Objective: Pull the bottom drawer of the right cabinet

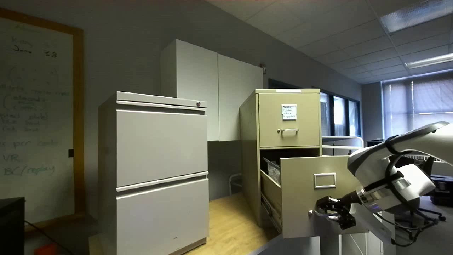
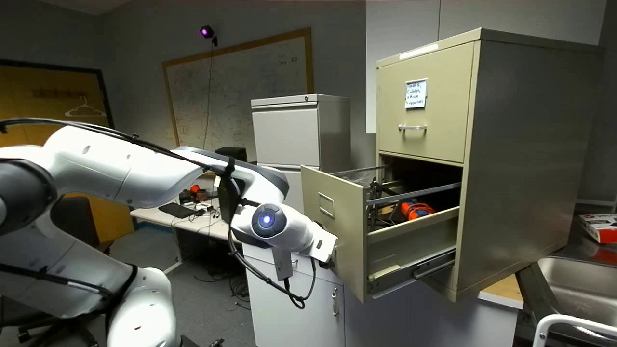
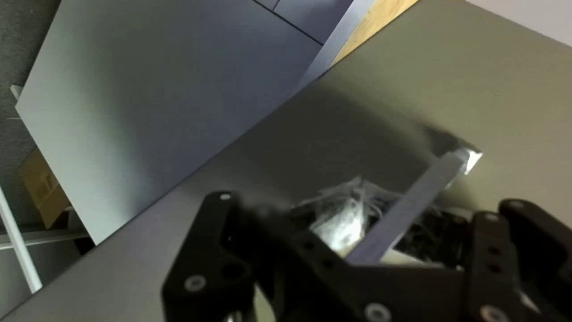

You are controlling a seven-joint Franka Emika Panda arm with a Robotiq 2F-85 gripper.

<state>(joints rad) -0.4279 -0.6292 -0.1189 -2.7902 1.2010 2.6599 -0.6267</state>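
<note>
The right cabinet [image 1: 249, 159] is a narrow beige filing cabinet, also in an exterior view [image 2: 523, 144]. Its bottom drawer [image 1: 297, 191] stands well out and shows from the side in an exterior view [image 2: 351, 236]. Clear bags and a red-orange item lie inside. The drawer front also fills much of the wrist view [image 3: 514, 103]. My gripper [image 1: 335, 213] is at the drawer's metal handle [image 1: 317, 214]. In the wrist view [image 3: 371, 212] its black fingers are nearly closed, with the handle [image 3: 415, 203] running between them. Contact is hard to tell; the handle's lower end is hidden.
A pale grey two-drawer cabinet [image 1: 161, 148] stands beside the beige cabinet on a wooden counter [image 1: 233, 219]. A closed upper drawer [image 1: 270, 124] sits above the open one. White base cupboards [image 2: 294, 299] are below. A sink [image 2: 578, 284] lies beyond the beige cabinet.
</note>
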